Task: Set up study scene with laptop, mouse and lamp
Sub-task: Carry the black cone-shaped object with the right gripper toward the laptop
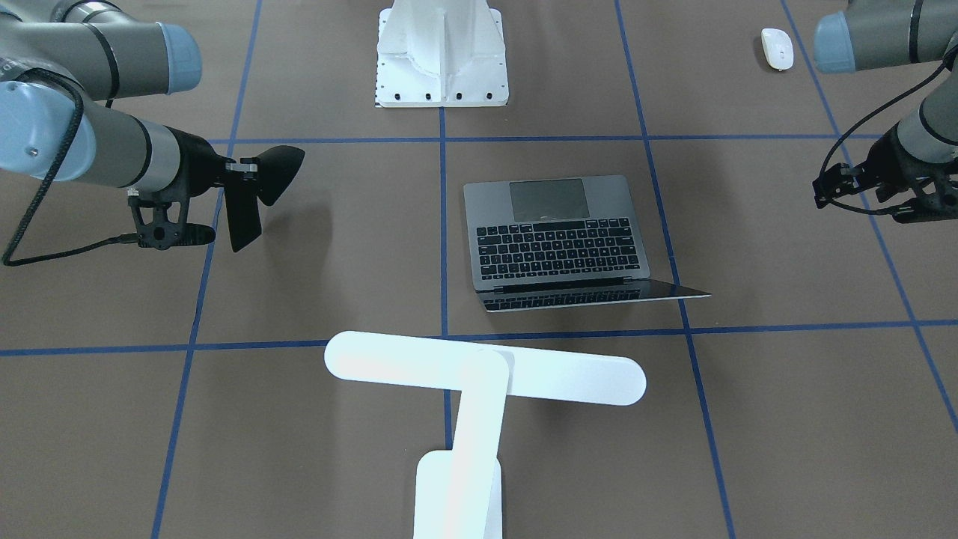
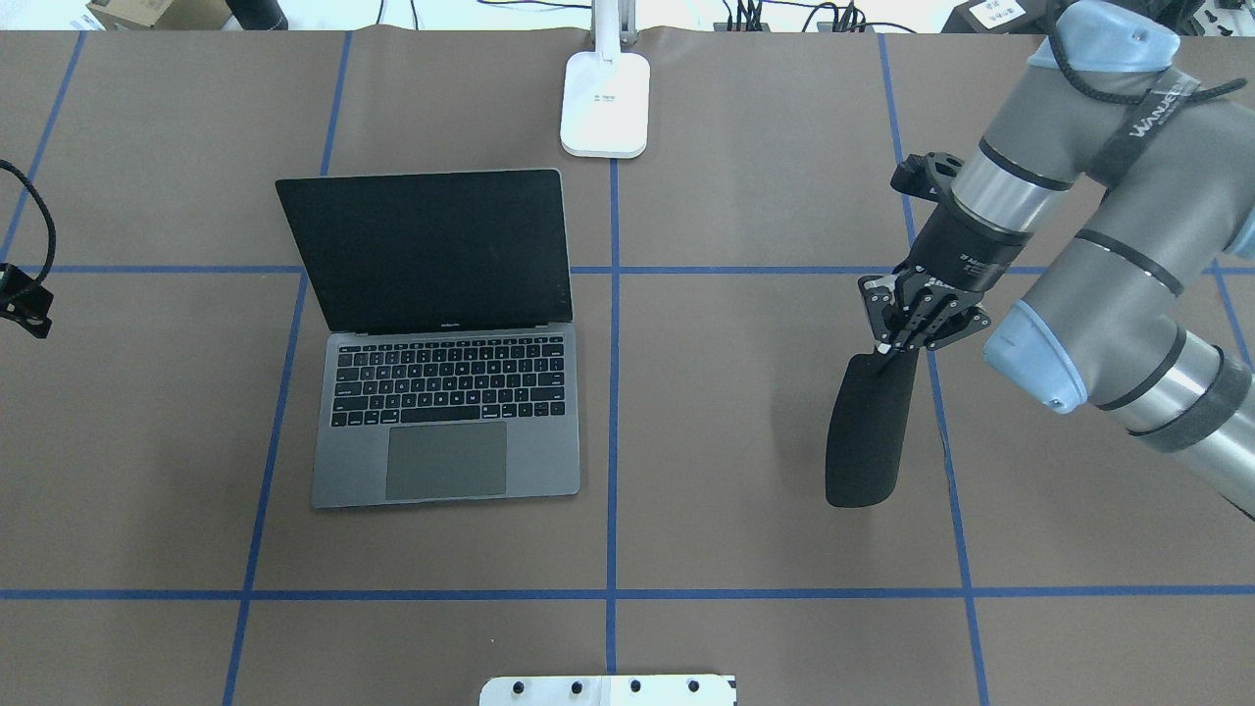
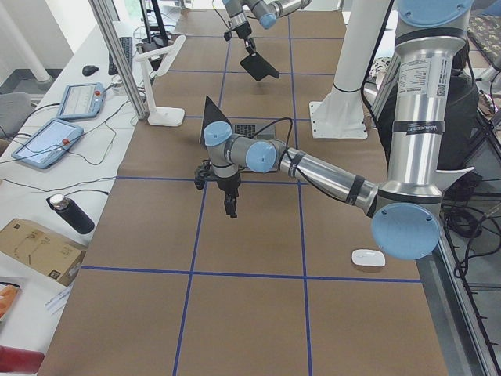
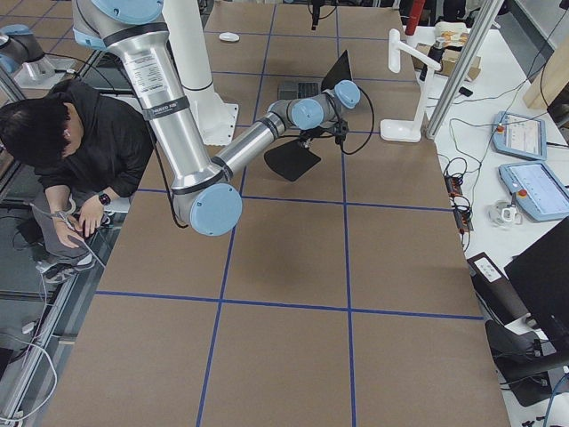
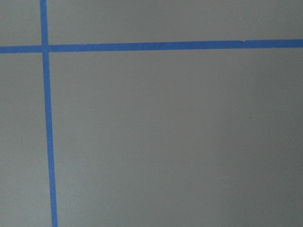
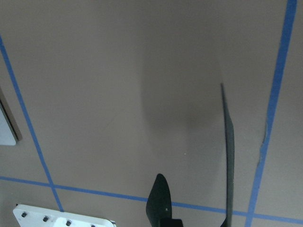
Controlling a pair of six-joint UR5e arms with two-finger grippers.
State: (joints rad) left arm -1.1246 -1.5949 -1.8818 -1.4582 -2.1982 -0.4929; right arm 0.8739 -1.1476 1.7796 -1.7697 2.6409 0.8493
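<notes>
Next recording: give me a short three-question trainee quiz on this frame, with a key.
1. True or false: the slim space-grey metal laptop lies shut.
2. Fill in: the small glossy white oval mouse lies on the robot's ____ side.
3. What does the right gripper hold between its jaws? A) the mouse B) the flat black square pad C) nothing
Key: 1 false; 2 left; 3 B.

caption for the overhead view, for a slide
Open laptop on the left, lamp at the far edge, right gripper holding a flat black pad.
</notes>
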